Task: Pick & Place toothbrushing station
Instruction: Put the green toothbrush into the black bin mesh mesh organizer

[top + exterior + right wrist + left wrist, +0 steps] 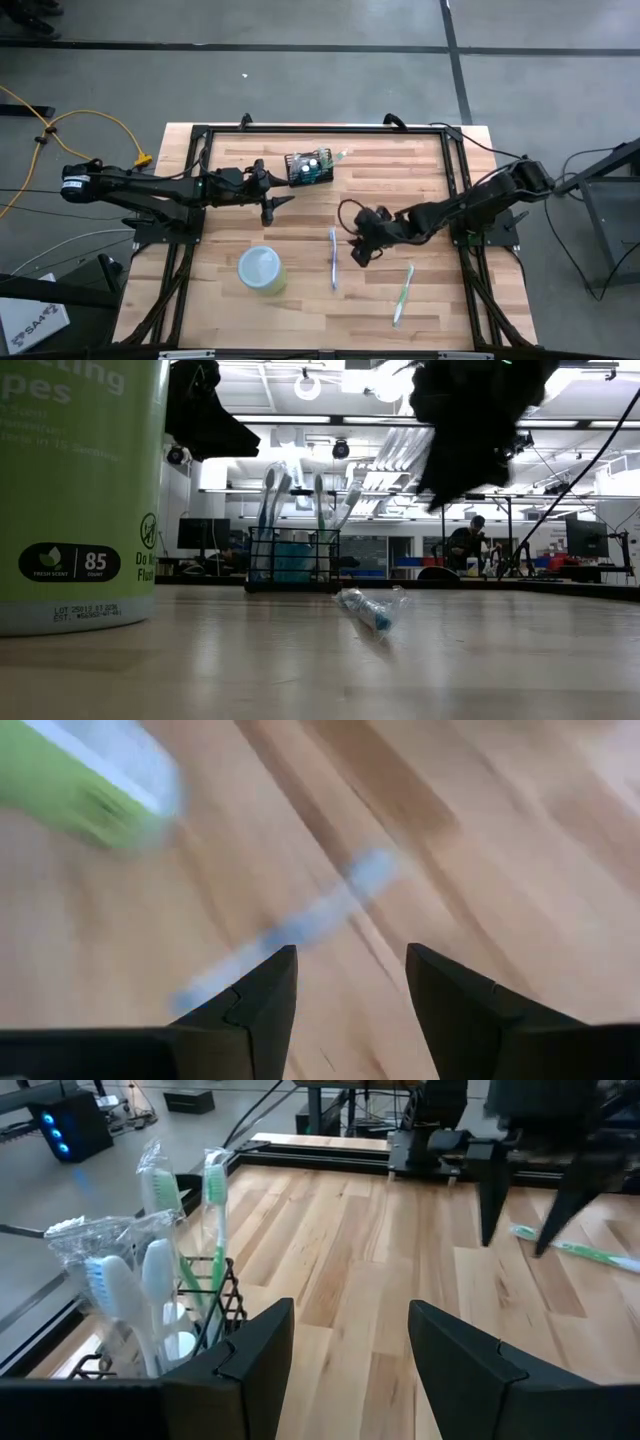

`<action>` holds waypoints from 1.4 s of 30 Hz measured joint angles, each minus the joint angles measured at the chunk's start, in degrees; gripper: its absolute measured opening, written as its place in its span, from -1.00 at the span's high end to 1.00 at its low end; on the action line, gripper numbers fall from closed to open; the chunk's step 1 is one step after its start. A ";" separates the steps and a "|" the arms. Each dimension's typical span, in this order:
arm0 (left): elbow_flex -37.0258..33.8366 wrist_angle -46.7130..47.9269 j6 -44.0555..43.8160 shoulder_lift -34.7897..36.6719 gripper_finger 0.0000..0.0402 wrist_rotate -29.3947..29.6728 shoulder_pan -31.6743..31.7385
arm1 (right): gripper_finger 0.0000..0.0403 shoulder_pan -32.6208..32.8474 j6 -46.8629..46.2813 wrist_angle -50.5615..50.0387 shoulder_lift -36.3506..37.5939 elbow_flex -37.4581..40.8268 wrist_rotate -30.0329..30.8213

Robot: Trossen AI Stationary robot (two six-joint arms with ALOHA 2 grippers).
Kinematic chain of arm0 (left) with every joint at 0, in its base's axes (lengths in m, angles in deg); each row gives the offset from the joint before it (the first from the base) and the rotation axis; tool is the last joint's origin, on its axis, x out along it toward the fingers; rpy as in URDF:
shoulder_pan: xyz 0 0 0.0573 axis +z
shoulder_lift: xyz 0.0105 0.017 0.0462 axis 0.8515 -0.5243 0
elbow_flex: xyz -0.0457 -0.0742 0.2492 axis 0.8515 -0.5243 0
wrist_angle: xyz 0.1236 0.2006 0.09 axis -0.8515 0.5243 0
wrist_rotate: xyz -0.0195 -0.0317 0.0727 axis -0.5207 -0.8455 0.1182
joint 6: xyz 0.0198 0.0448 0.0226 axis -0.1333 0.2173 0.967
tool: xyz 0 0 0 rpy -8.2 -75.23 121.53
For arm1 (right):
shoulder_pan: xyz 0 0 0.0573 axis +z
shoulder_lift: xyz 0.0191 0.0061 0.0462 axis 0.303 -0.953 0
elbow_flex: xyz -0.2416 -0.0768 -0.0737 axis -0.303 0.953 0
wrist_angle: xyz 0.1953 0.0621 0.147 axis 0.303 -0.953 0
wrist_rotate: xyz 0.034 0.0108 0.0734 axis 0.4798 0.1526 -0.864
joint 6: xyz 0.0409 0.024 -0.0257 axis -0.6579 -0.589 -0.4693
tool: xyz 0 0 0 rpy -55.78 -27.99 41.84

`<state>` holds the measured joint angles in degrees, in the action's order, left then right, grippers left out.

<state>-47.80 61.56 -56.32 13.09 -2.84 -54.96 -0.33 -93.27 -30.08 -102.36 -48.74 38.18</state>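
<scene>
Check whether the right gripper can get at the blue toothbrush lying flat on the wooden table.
Probably yes. The right gripper hangs open beside the blue toothbrush, which lies alone on bare wood; the yellow-green cup and green toothbrush sit well clear of it.

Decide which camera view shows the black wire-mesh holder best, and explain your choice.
The low view: the black wire-mesh holder stands side-on, unobstructed, with toothbrushes upright in it. The high view shows the holder only small, from above. The left wrist view catches just part of it. The right wrist view misses it.

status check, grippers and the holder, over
Left gripper open, empty, beside wire-mesh holder. Right gripper open over blue toothbrush. Nothing blocking.
</scene>
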 joint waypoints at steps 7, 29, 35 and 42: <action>0.00 -0.10 0.00 0.00 0.04 0.00 0.00 | 0.10 4.48 -12.16 -11.95 0.32 0.05 -4.09; 0.00 0.95 -4.22 -0.46 0.04 -0.02 0.02 | 0.30 19.76 -57.25 -20.05 0.45 0.03 -18.84; 0.00 0.88 -3.70 -0.46 0.04 -0.02 0.02 | 0.36 23.32 -67.84 -20.08 0.45 0.03 -15.91; 0.00 0.82 -3.69 -0.46 0.04 -0.02 0.02 | 0.41 25.11 -77.63 -19.96 0.44 0.00 -13.88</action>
<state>-47.80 62.37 -60.01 12.63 -2.87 -54.93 24.78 -170.90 -50.04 -101.92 -48.74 24.30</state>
